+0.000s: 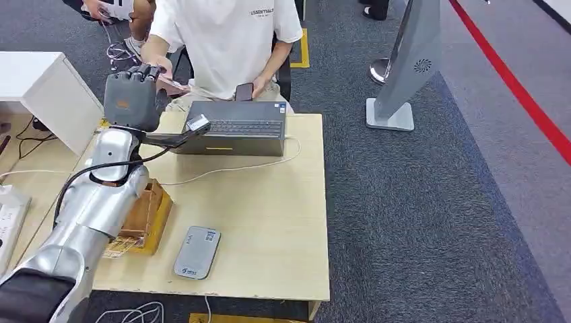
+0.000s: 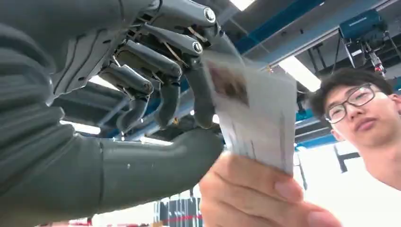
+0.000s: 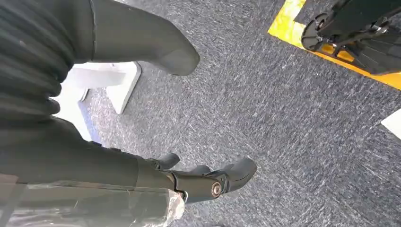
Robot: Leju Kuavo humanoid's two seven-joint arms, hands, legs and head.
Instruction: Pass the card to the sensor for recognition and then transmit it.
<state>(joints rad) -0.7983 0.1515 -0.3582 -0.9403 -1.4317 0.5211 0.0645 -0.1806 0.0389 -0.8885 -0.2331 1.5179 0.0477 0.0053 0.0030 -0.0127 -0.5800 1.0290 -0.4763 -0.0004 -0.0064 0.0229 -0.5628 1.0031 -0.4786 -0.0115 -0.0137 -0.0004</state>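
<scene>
My left hand (image 1: 132,96) is raised over the table's far left corner, toward a seated person in a white shirt (image 1: 225,40). The card (image 1: 172,83) sits at its fingertips. In the left wrist view the card (image 2: 253,118) is blurred and lies between my thumb (image 2: 161,163) and curled fingers (image 2: 165,71), while the person's hand (image 2: 255,194) grips its other end. The grey card sensor (image 1: 196,252) lies flat near the table's front edge, well behind my left hand. My right hand (image 3: 198,182) hangs beside the table over carpet, holding nothing, its thumb apart from the fingers.
A dark laptop (image 1: 232,128) stands at the far edge of the wooden table (image 1: 269,222), with a white cable running from it. A wooden box (image 1: 147,215) sits under my left forearm. A grey stand (image 1: 404,74) is on the carpet to the right.
</scene>
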